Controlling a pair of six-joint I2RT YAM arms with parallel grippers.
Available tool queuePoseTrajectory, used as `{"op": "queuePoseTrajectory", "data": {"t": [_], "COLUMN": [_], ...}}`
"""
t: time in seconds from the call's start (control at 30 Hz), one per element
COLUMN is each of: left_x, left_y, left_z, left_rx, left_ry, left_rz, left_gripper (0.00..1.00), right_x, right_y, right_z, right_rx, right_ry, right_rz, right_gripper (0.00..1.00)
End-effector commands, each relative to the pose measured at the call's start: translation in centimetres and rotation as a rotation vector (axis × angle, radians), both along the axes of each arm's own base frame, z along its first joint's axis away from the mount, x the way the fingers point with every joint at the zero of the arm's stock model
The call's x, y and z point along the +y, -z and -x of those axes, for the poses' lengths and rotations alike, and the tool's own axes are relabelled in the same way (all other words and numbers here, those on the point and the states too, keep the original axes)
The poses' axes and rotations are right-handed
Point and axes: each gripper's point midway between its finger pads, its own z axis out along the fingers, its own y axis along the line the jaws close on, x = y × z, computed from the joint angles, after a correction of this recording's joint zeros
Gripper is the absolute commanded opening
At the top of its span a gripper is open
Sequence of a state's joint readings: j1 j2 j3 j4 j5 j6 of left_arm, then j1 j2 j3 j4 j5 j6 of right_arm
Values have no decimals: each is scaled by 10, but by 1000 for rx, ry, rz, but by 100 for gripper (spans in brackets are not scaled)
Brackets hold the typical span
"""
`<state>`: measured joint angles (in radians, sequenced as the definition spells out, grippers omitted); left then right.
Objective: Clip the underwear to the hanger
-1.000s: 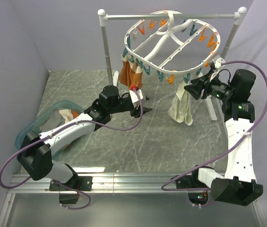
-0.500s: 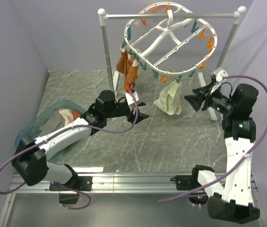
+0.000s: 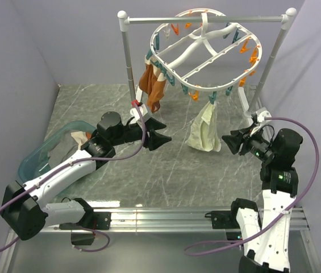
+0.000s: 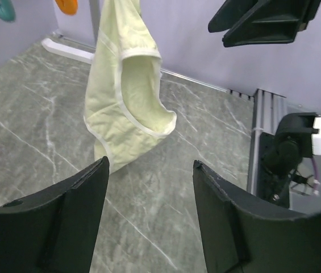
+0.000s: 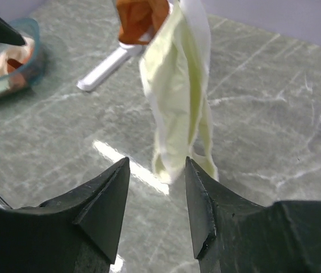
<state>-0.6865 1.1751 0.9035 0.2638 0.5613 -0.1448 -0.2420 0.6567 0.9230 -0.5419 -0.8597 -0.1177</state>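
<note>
- Top external view: your left gripper (image 3: 157, 132) has its jaws spread with nothing between them. It sits well above the marble table (image 3: 120, 165), left of the underwear (image 3: 204, 129) and apart from it.
- Your right gripper (image 3: 231, 143) is likewise spread and empty. It sits just right of the underwear without touching it, and the right wrist view shows the cloth straight ahead of the fingers.
- The underwear hangs below the near rim of the hanger (image 3: 191, 54), under a teal clip (image 3: 212, 97). It seems pinned at one point only, so I judge the clipping done or nearly so. I cannot tell whether its lower edge meets the table.
- Risk: the hanger hangs tilted from the rail stand (image 3: 127, 51) and looks free to swing. If you brush its rim or the cloth, it may rock and tug that single hold loose.
- Risk: a fingertip catching a leg opening would drag the garment down.
- Risk: the orange-brown garment (image 3: 151, 85) hangs just above and behind your left gripper, so raising that arm steeply would meet it.
- Room: open table lies toward the arm bases, so low and backward is your freest path.
- Edges: a teal tub (image 3: 46, 149) lies beside the left forearm. The stand's foot and the right wall (image 3: 313, 85) crowd the right arm.
</note>
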Motion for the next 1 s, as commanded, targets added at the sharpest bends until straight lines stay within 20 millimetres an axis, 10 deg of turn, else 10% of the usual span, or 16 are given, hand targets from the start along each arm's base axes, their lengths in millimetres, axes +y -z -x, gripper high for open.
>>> {"op": "queuePoseTrajectory", "data": {"t": [0.0, 0.5, 0.97], "left_x": [3, 13, 8], "left_y": [-17, -36, -82], "left_z": [13, -47, -161], "left_rx": [23, 46, -4], "left_ry": [62, -78, -273], "left_rz": [29, 92, 305], "left_gripper": [65, 60, 43], "right_x": [-8, -34, 4], "right_y": [13, 60, -8], "right_z": [4, -28, -32], "right_rx": [1, 63, -108], "right_ry": [-15, -45, -15], "right_rz": [51, -4, -131], "right_gripper": [51, 40, 36]}}
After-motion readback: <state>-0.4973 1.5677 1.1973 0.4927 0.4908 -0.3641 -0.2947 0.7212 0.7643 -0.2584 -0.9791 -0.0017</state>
